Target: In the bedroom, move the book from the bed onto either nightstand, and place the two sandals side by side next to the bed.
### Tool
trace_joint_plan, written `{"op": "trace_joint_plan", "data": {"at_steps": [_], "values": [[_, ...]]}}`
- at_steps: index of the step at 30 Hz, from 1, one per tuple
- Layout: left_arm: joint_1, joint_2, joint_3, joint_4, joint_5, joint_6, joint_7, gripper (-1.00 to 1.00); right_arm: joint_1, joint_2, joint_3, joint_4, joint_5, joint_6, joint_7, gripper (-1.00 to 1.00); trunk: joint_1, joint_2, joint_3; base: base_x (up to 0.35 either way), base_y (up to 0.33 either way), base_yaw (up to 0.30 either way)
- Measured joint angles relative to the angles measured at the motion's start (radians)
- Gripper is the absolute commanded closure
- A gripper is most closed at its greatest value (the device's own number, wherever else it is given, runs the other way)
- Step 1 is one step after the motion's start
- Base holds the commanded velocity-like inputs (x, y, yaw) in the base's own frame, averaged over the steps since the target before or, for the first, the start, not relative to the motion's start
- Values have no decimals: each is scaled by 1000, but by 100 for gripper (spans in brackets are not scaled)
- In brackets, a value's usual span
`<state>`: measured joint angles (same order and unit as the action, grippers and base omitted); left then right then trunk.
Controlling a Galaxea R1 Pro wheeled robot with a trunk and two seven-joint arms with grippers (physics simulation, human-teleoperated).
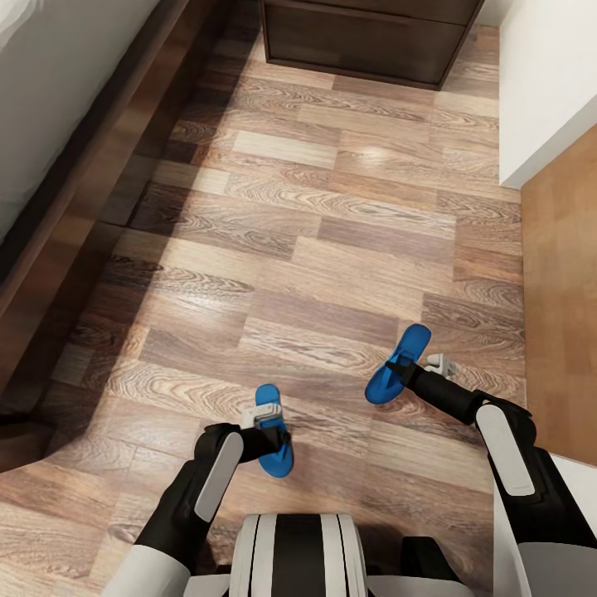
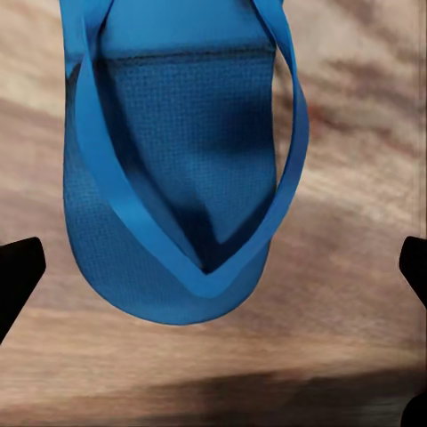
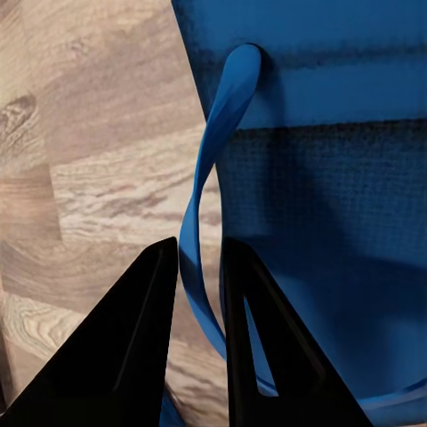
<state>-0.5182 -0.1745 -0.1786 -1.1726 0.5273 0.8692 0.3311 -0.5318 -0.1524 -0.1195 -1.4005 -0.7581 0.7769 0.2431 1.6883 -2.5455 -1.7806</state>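
My right pincer (image 1: 404,365) is pinching the strap (image 3: 206,233) of one blue sandal (image 1: 399,364), its two black fingers (image 3: 133,342) pressed against either side of that strap. This sandal lies on the wood floor (image 1: 332,249) ahead of me to my right, near the tan door (image 1: 564,315). My left pincer (image 1: 267,423) hangs spread wide over the other sandal (image 1: 274,434), whose toe end sits between my fingertips (image 2: 18,271) without touching them; it lies flat on the planks, strap up. The two sandals are well apart from each other. The bed (image 1: 58,124) runs along my left side, and a dark nightstand (image 1: 365,37) stands at the far end of the floor
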Motion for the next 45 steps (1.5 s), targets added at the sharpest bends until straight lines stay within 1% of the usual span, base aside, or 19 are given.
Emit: {"op": "trace_joint_plan", "data": {"at_steps": [7, 28, 30, 32, 34, 36, 38, 40, 43, 45], "values": [[0, 0, -1, 0, 8, 0, 0, -100, 0, -1, 0, 0, 0, 0, 0, 100, 0, 0, 0, 0, 0, 0], [0, 0, 0, -2, 8, -1, 1, -100, 0, 0, 1, 0, 0, 0, 0, 100, 0, 0, -4, 0, 0, 0], [0, 0, 0, -3, 7, -8, 1, -100, 0, 0, 1, 0, 0, 0, 0, 100, 0, 0, -4, 0, 0, 0], [0, 0, 1, -23, 7, -31, 6, -100, 0, 0, 1, 0, 0, 0, 0, 100, 0, 0, -4, 0, 0, 0], [-2, 0, 1, -56, 6, -39, 39, -100, 0, 0, 3, 0, 0, 0, -1, 100, 0, 0, -4, 0, 0, 0], [-5, 0, 0, -118, 17, -42, 151, -100, 0, 0, 6, 1, 0, 0, -2, 100, 0, 0, -4, 0, 0, 0], [-6, 0, -1, -141, 48, -43, 206, -100, 0, 0, 7, 2, 0, 0, -2, 100, 0, 0, -4, 0, 0, 0], [-6, 0, -1, -151, 85, -42, 230, -100, 0, 0, 8, 2, 0, 0, -3, 100, 0, 0, -4, 0, 0, 0], [-6, 0, -2, -156, 108, -42, 243, -100, 0, 0, 8, 3, 0, 0, -3, 100, 0, 0, -4, 0, 0, 0], [-6, 0, -5, -156, 114, -42, 245, -100, 0, 0, 7, 3, 0, 0, -3, 100, 0, 0, -4, 0, 0, 0]]}}
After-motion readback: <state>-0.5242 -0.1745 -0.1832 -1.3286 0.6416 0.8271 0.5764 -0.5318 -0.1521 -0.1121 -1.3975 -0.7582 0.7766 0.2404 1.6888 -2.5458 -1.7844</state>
